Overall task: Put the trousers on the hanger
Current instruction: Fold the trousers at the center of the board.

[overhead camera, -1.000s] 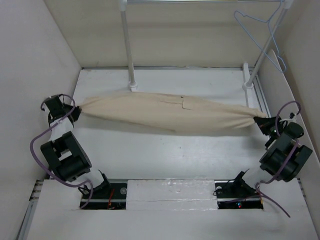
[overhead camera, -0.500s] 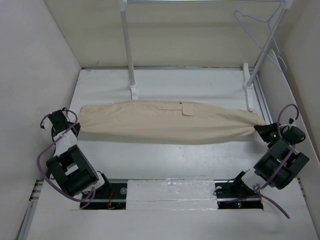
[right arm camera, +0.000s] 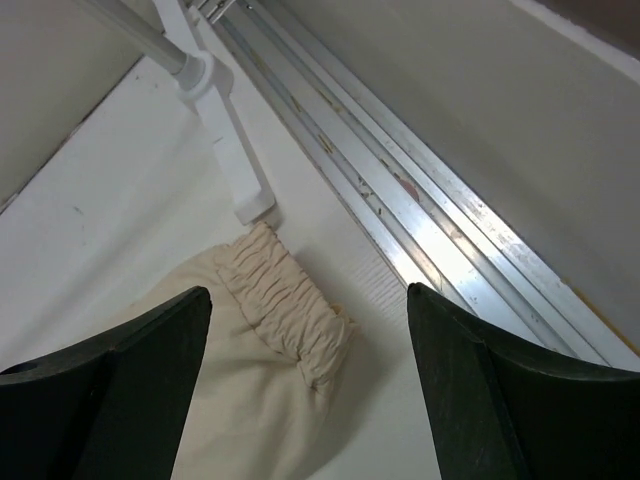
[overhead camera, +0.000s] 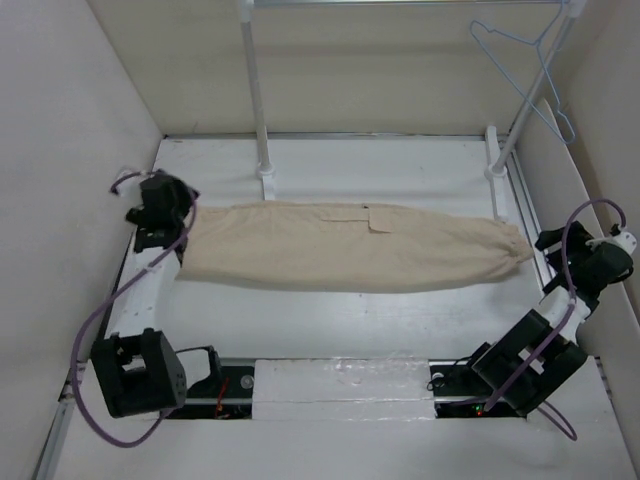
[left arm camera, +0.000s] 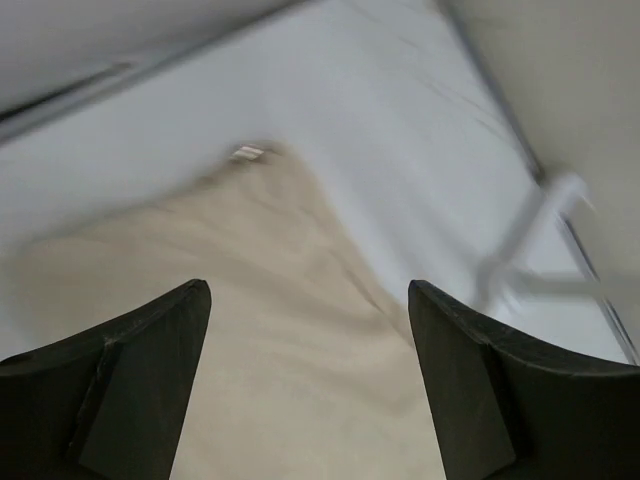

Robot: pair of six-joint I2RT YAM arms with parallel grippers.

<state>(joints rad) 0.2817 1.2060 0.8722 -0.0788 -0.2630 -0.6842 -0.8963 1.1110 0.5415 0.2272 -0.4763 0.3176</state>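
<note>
- Since the layout governs the coming move, the worktop [overhead camera: 330, 320] comes first: a white surface walled on three sides, with both arm bases at its near edge.
- White rack poles [overhead camera: 255, 90] rise from feet at the far edge, one at centre-left and one at far right. The right wrist view shows the right foot [right arm camera: 225, 130] beside metal rails [right arm camera: 400, 200].
- Beige trousers [overhead camera: 350, 245] lie flat on the worktop, their long axis running left to right across most of its width. One end points at each arm.
- Left tool [overhead camera: 180, 215] sits over the left end of the trousers. In its blurred wrist view, the fingers [left arm camera: 130, 380] stand wide apart with cloth [left arm camera: 280, 330] below them and nothing clamped between them.
- Right tool [overhead camera: 548, 242] sits just beyond the right end of the trousers, apart from the cloth. Its fingers [right arm camera: 110, 380] are likewise spread wide and empty.
- Pale wire hanger [overhead camera: 524, 40] hangs high at the far right, beside the right pole, well apart from the trousers and above them.
- Gathered end [right arm camera: 290, 310] of the trousers lies just ahead of the right tool, near the pole foot.
- Judgement: the hanger lies to the far right of the cloth's long axis, so the right arm is the nearer to it. The trousers are not yet on the hanger, and either end is within reach of its own arm for a fresh grip.
</note>
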